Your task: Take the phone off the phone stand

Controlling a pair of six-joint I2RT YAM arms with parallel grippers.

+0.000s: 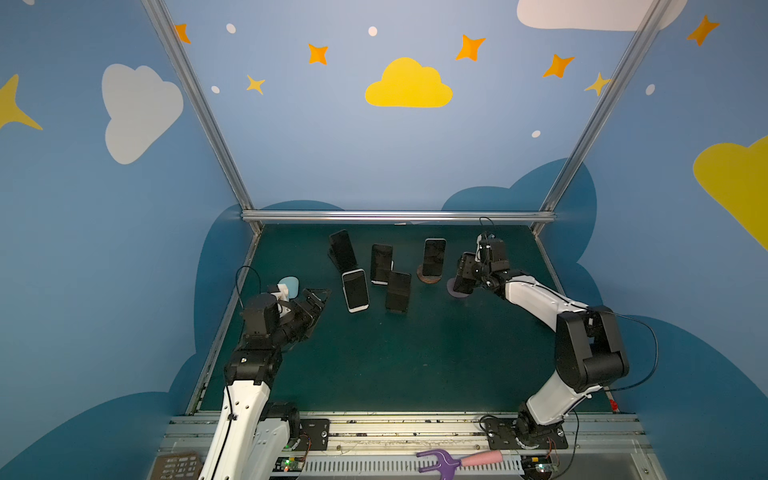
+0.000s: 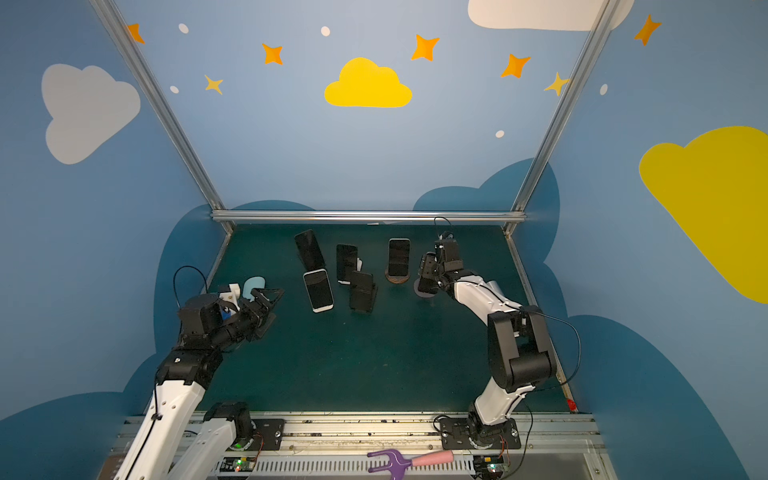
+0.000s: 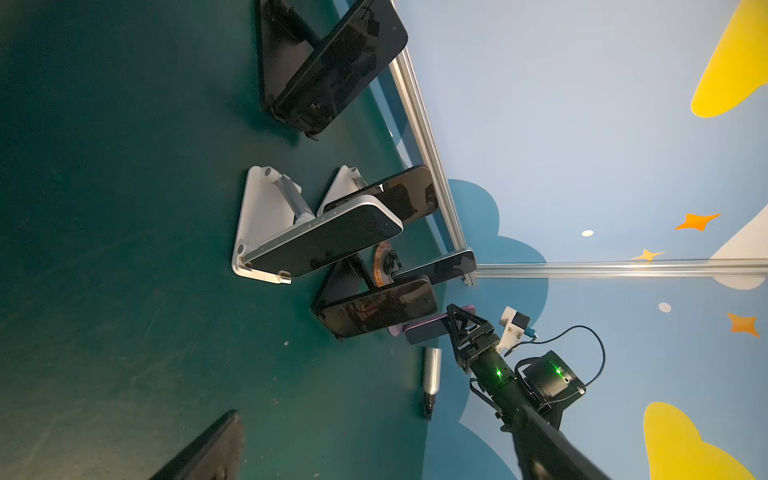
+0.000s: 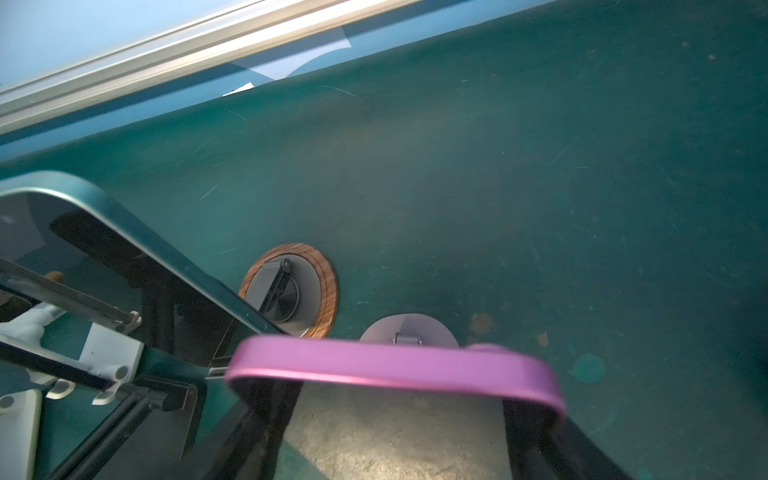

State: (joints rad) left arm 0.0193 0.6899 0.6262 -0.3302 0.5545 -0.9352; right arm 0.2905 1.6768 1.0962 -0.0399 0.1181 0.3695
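Purple phone (image 4: 395, 365) leans upright inside right tool (image 4: 399, 399)

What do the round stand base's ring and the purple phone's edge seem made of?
Round stand base: ring looks like wood or wood-print veneer, brown with grain lines. Purple phone: edge looks like matte metal, soft sheen; possibly plastic.

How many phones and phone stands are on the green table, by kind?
Dark-screened phones: 6
Black folding stands: 2
White folding stands: 2
Round-base stands, wood-rimmed and lilac: 2
Light blue round piece, kind unclear: 1
Total: 13
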